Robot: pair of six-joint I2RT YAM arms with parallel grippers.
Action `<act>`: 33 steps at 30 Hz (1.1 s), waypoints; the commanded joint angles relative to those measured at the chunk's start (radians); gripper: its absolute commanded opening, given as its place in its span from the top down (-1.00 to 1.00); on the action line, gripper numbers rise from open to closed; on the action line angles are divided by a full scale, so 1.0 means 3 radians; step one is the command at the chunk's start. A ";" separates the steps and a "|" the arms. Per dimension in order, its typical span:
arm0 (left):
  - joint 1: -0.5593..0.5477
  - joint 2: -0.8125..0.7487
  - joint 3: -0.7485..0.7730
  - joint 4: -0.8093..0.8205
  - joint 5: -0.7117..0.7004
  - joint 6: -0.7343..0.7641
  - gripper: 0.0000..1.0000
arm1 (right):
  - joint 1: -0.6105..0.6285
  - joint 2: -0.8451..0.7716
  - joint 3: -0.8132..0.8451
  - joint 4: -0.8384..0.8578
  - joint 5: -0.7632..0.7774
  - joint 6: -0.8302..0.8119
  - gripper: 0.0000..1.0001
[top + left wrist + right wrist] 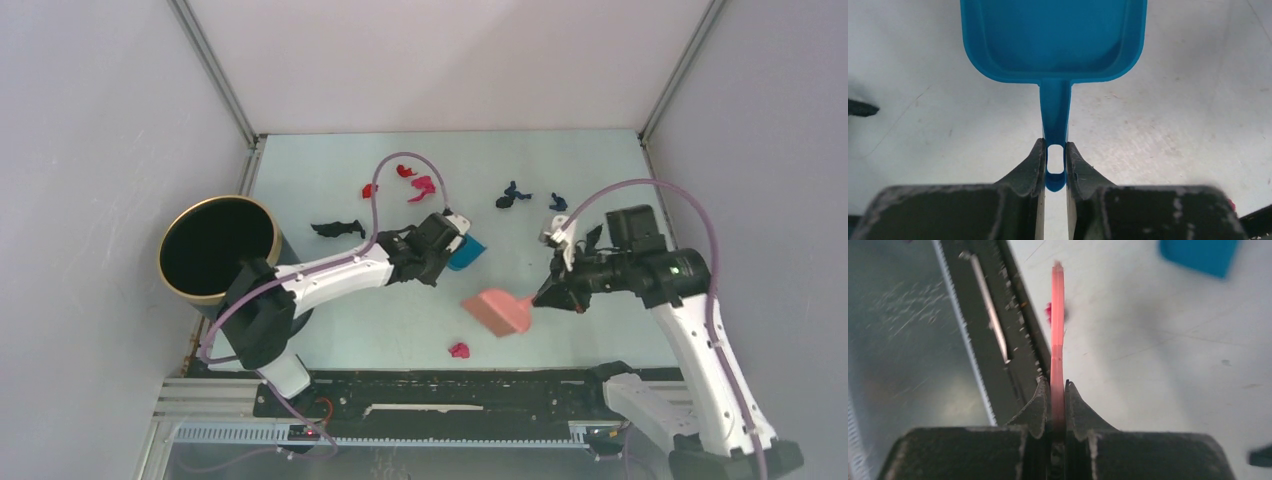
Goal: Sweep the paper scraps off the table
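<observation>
My left gripper (447,243) is shut on the handle of the blue dustpan (466,253); in the left wrist view its jaws (1055,162) pinch the handle below the empty pan (1053,40). My right gripper (545,296) is shut on the pink hand brush (497,312), seen edge-on in the right wrist view (1057,340). Paper scraps lie on the mint-green table (600,170): red and magenta ones (421,187) at the back, a black one (338,229) at the left, dark blue ones (512,194) at the back right, and a magenta one (459,350) near the front, below the brush.
A black bin with a gold rim (218,247) stands at the table's left edge. Grey-white walls bound the table. A black rail (440,393) runs along the front edge; it also shows in the right wrist view (998,330).
</observation>
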 commanded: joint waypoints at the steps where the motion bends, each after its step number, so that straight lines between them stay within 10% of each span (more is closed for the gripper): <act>1: 0.0163 -0.0218 0.0054 -0.0004 -0.0073 -0.0188 1.00 | 0.0376 0.0283 -0.0108 -0.0373 -0.0021 -0.0276 1.00; 17: 0.0234 -0.0512 -0.0107 0.0305 -0.0163 -0.0233 1.00 | 0.1108 0.1633 -0.0175 0.0583 0.0213 0.0939 1.00; 33: 0.0232 -0.0579 -0.0069 0.0272 -0.0154 -0.0275 1.00 | -0.0129 0.1816 0.0114 0.0936 0.1164 0.1124 1.00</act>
